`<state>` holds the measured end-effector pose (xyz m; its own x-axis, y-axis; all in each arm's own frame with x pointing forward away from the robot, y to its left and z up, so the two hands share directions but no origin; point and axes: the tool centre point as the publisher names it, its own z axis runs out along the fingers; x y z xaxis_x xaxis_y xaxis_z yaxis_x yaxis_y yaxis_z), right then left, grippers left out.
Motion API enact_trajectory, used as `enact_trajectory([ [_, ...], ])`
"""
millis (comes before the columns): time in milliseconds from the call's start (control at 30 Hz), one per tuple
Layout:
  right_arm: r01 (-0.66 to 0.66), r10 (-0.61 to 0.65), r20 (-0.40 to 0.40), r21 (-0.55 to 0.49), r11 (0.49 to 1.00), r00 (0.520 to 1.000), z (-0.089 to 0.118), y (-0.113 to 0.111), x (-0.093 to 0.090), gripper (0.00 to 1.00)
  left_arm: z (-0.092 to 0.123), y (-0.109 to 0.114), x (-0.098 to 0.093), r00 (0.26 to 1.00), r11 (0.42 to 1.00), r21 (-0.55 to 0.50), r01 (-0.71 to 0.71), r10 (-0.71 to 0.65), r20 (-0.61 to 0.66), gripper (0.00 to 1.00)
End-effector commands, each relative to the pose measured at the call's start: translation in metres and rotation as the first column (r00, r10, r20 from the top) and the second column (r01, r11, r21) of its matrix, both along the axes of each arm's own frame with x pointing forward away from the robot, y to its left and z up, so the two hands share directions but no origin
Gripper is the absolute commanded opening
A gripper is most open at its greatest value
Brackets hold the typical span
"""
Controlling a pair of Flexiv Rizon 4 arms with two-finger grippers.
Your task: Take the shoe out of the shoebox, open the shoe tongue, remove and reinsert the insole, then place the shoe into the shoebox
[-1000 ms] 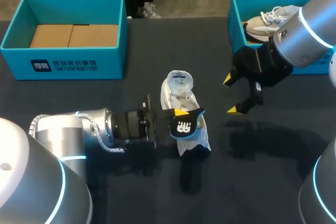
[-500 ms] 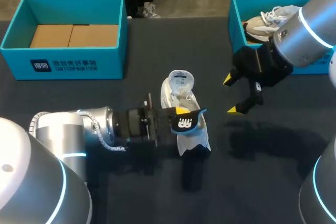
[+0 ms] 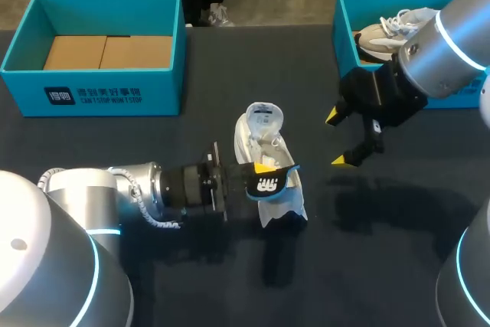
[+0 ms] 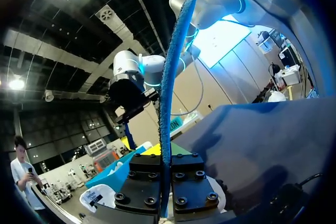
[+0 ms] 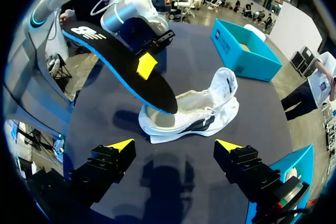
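1. The white shoe (image 3: 262,137) is out of the box. It sits on its sole on the dark table (image 3: 99,135), roughly mid-table, with the tongue pulled up and open.
2. The insole (image 3: 271,181) is out too. It's black on top with a blue edge, and it's up in the air over the heel end of the shoe. From the right wrist view it looks tilted, low end over the shoe's opening, but I can't tell if it actually touches the shoe.
3. The left gripper (image 3: 260,171) comes in from the left side and is clamped on the insole. In the left wrist view the insole stands edge-on, squeezed between the two fingers (image 4: 144,184).
4. The right gripper (image 3: 337,140) hovers off to the right of the shoe with nothing in it. Its yellow tips are spread wide, and in its own wrist view the shoe sits ahead of them on the table.
5. Boxes: the left shoebox (image 3: 27,36) is at the far left corner, teal, with just a cardboard insert (image 3: 107,51) inside. The right shoebox (image 3: 342,32) is at the far right, with a second shoe (image 3: 387,32) in it, beige and white with white laces, partly hidden by the right arm.
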<state>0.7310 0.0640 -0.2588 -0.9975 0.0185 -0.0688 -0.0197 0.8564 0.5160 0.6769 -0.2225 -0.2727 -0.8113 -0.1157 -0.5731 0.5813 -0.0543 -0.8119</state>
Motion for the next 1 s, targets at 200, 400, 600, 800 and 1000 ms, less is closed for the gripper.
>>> enact_trajectory([
  [200,-0.001,0.001,0.0,0.0,1.0,1.0,-0.001,0.001,0.001,1.0,-0.006,0.004,0.001,1.0,0.999,0.038,-0.024,0.025,-0.011,0.0],
  [400,-0.001,0.001,0.0,0.0,1.0,1.0,-0.001,0.001,0.001,1.0,-0.011,0.003,0.006,0.999,0.997,0.067,-0.032,0.035,-0.039,0.0],
  [600,-0.001,0.001,0.0,0.0,1.0,1.0,-0.001,0.001,0.001,1.0,-0.015,0.005,0.008,0.998,0.995,0.089,-0.036,0.041,-0.055,0.0],
  [800,-0.001,0.001,0.0,0.0,1.0,1.0,-0.001,0.001,0.001,1.0,-0.011,0.002,0.007,0.998,0.998,0.07,-0.011,0.015,-0.062,0.0],
  [1000,-0.001,0.001,0.0,0.0,1.0,1.0,-0.001,0.001,0.001,1.0,-0.012,-0.003,0.009,0.999,0.998,0.057,0.033,-0.031,-0.041,0.0],
])
